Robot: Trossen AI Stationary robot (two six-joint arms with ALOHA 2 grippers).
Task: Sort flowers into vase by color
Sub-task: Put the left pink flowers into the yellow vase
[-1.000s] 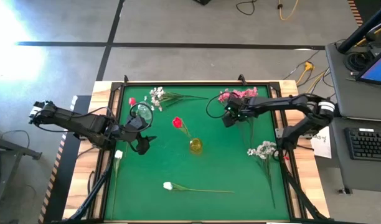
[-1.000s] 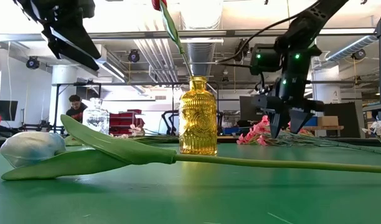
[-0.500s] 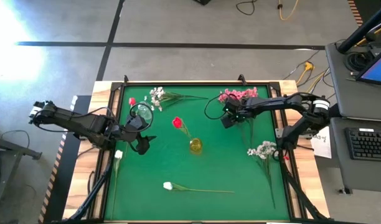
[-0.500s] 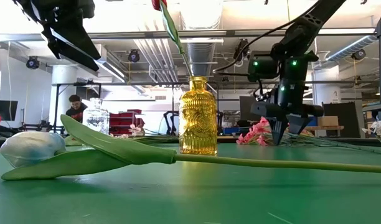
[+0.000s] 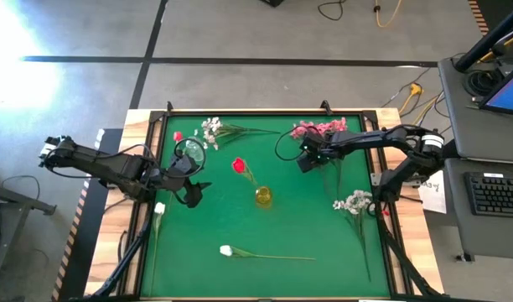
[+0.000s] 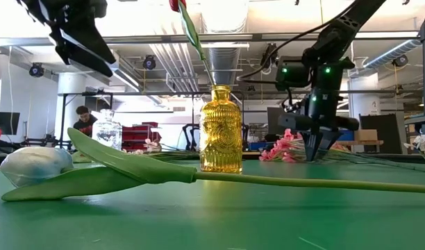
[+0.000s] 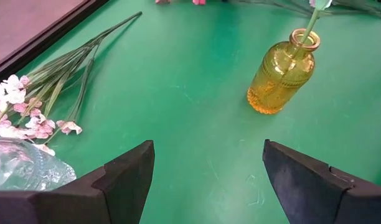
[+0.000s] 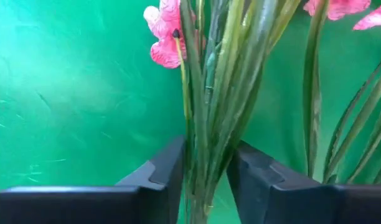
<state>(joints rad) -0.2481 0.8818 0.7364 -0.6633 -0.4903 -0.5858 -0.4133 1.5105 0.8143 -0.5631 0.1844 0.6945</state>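
The right gripper (image 5: 308, 157) is low over the green worktop (image 5: 298, 218) in the upper right of the high view, just below the pink blossom spray (image 5: 318, 127); in the right wrist view its jaws stand close on both sides of the bundle of green stems (image 8: 210, 93) and press on it — closed on the pink spray's stems, with one pink blossom (image 8: 165, 34) just beyond the fingers (image 8: 154, 177); in the low view the gripper (image 6: 315, 151) points straight down at the worktop beside the pink blossoms (image 6: 280, 148).

The left gripper (image 5: 193, 192) hangs at the left side of the high view, near the left edge of the worktop and next to the clear glass vase (image 5: 189, 152); its jaws are wide open and hold nothing, as the left wrist view shows, with bare green surface between the fingers (image 7: 125, 180).

The yellow vase (image 5: 263, 197) stands upright in the middle of the high view with one red tulip (image 5: 238, 165) in it; open green surface lies all around it. A white blossom spray (image 5: 211, 130) lies along the top edge; another white spray (image 5: 354, 202) lies near the right edge; a white tulip (image 5: 226, 250) lies in the lower middle, its stem running to the right; another white tulip (image 5: 159, 208) lies at the left edge — just inside the border.
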